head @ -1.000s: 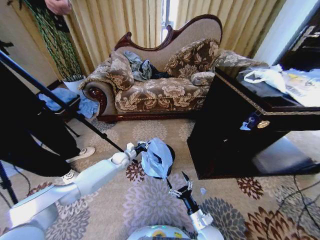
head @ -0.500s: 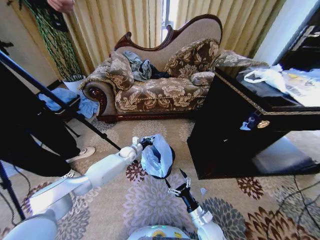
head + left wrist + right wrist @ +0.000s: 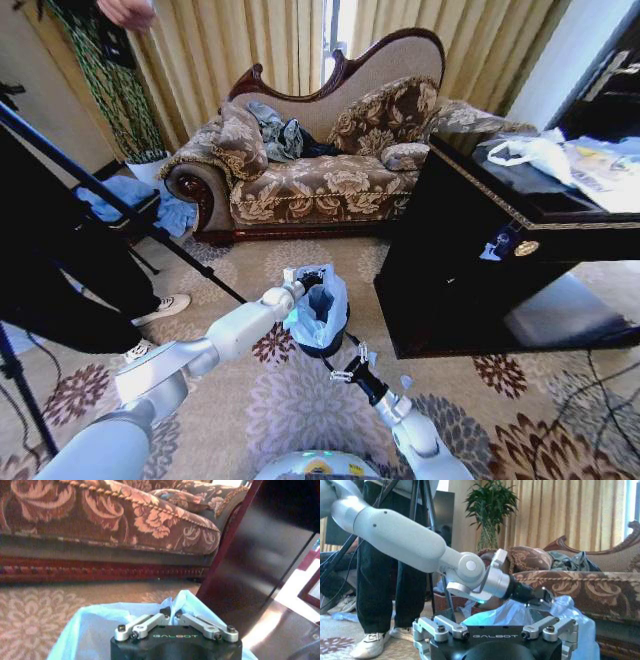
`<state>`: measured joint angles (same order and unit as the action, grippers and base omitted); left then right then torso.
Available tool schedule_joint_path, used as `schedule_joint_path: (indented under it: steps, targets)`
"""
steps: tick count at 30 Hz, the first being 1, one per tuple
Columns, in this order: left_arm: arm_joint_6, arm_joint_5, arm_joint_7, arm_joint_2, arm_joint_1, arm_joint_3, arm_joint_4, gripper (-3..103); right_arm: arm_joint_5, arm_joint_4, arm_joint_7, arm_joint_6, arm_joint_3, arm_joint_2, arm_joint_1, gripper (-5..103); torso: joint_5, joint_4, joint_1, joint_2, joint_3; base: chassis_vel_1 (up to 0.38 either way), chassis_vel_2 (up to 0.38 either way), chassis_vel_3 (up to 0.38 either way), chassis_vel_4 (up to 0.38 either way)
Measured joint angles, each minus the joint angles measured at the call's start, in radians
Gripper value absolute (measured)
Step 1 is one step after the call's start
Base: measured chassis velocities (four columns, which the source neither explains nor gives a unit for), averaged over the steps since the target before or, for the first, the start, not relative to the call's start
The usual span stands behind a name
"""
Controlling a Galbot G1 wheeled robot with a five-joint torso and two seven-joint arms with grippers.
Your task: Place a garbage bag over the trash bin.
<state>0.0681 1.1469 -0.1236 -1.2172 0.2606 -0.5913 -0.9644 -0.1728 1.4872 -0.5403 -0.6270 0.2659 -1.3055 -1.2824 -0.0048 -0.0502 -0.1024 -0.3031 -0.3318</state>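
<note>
Our left gripper pinches the far edge of the bag, which is draped over the bin on the carpet beside the cabinet. If that thin film slips, we judge it could sag inside. The right gripper hovers wide open near the bin. Our right wrist view shows the pinch side-on; the left wrist view looks over the bag's rim toward the sofa

"GALBOT" on both claw housings
</note>
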Motion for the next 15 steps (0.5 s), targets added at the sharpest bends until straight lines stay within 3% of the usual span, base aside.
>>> schedule_joint_path:
  steps: [15]
  targets:
    - [-0.038, 0.09, 0.025, -0.095, -0.006, 0.03, 0.089, 0, 0.021, -0.067, -0.118, -0.018, -0.014, 0.0, 0.107, 100, 0.0, -0.0003, 0.0, 0.0, 0.0, 0.0, 0.0, 0.0, 0.0]
